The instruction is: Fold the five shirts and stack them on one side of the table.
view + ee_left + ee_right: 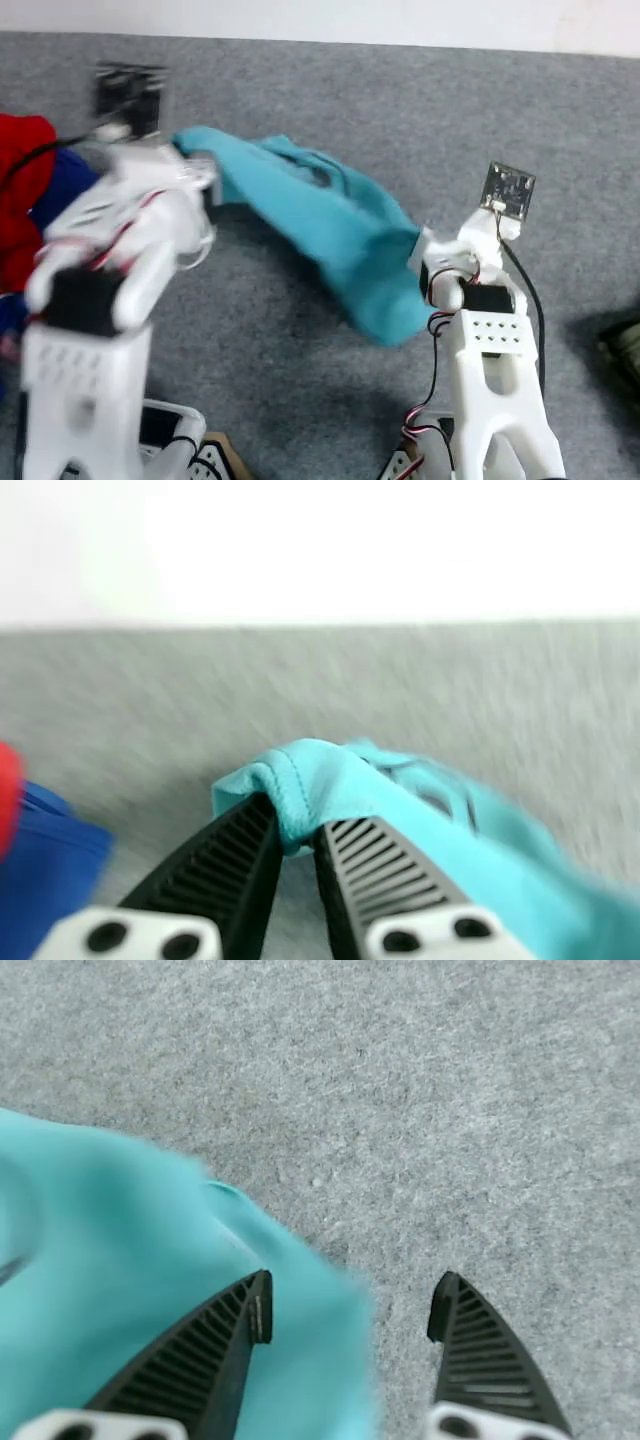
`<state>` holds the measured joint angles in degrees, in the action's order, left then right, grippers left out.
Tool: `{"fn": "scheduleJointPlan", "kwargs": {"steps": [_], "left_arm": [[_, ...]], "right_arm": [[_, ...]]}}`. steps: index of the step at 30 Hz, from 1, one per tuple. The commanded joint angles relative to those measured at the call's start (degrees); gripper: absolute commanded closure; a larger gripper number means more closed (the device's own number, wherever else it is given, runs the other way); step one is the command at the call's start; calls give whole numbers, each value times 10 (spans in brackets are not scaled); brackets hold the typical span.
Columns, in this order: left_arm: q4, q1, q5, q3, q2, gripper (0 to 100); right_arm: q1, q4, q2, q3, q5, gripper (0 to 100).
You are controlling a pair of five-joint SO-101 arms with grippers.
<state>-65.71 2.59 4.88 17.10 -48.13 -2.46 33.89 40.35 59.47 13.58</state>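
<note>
Grey felt table (pixel 280 370): left claw (pixel 297 830) pinches teal shirt (pixel 340 230), right claw (pixel 353 1290) spread.

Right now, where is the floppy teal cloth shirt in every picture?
High view: the floppy teal cloth shirt spans the middle, between both arms.
Left wrist view: its bunched edge is pinched in the left gripper.
Right wrist view: it spreads around one finger of the open right gripper.
Shared landmark: the grey felt table cover under it.
</note>
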Motion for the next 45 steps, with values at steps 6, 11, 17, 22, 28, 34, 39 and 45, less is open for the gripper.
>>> {"fn": "scheduleJointPlan", "kwargs": {"steps": [6, 11, 17, 22, 28, 34, 39, 45], "left_arm": [[-13, -93, 1, -7, 22, 989], [34, -94, 0, 55, 58, 989], [83, -96, 0, 98, 67, 989], [117, -124, 0, 145, 67, 989], [188, -155, 1, 249, 67, 989], [236, -182, 1, 295, 67, 991], [235, -182, 1, 296, 67, 993], [236, -182, 1, 296, 67, 993]], "right_arm": [[-8, -10, 14, -3, -7, 743], [-9, -10, 14, 4, -7, 743], [-129, 83, 19, 0, -96, 743], [-216, 110, 15, 3, -116, 743], [-212, 78, 14, 6, -118, 743], [-255, 113, 18, 20, -186, 743], [-281, 131, 12, 22, -199, 743], [-278, 75, 12, 58, -200, 844]]}}
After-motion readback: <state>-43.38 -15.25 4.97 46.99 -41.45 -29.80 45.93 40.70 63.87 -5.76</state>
